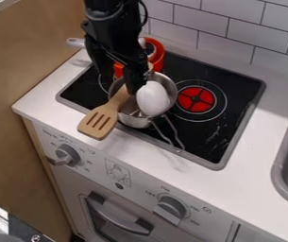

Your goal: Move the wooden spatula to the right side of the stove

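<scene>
One wooden spatula (101, 119) lies slantwise over the metal pot (134, 121), with the black gripper (133, 88) right above its handle. Taking 12 o'clock as the top edge of the view, the slotted blade points away from the gripper toward 7 o'clock, past the pot's rim and out over the white counter (29, 99) at the stove's front edge. The handle slants back up toward 1 o'clock, partly hidden by the gripper. Whether the gripper is wide, narrow or holding the handle, I cannot tell.

The gripper hangs over the pot's 11 o'clock side, and the arm (111, 28) comes down from 11 o'clock in the view. A white egg-shaped object (153, 99) sits in the pot, at 4 o'clock from the gripper, just beside the spatula's handle. The pot's own wire handle (167, 135) stretches out toward 5 o'clock.

On the black stove (231, 101), the red burner (196, 99) is at 3 o'clock from the pot, and a red-orange container (156, 53) stands near its 12 o'clock side. From the stove's middle, the grey sink (282, 165) is at 4 o'clock, one knob (68, 155) at 8 o'clock and another knob (170, 210) at 6 o'clock.
</scene>
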Controlling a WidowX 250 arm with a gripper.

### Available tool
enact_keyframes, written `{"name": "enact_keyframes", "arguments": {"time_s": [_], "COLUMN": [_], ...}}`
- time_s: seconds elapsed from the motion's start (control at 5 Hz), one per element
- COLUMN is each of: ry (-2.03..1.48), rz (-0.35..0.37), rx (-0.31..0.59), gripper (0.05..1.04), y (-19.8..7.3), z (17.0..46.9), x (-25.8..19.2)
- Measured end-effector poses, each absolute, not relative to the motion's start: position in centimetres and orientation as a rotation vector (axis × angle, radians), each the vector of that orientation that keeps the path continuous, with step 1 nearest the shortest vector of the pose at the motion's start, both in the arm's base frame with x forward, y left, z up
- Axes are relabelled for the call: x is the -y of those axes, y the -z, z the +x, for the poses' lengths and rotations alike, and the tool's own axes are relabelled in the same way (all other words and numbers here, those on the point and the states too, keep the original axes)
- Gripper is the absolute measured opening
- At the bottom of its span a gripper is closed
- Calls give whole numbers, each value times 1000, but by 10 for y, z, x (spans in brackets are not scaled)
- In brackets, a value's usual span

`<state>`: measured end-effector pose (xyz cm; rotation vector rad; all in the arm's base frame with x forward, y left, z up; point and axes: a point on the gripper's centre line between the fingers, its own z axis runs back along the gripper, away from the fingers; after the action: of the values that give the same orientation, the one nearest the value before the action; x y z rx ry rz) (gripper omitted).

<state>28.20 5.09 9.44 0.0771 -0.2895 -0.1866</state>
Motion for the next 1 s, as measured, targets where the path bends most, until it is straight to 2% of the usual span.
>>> {"name": "enact_keyframes", "arguments": {"time_s": [0.4, 1.0], "ry": [215, 232], "rz": [65, 64], "rx": [329, 366], "gripper": [998, 998], "y": [-76, -63], "z": [289, 294], "x": [-56, -56]}}
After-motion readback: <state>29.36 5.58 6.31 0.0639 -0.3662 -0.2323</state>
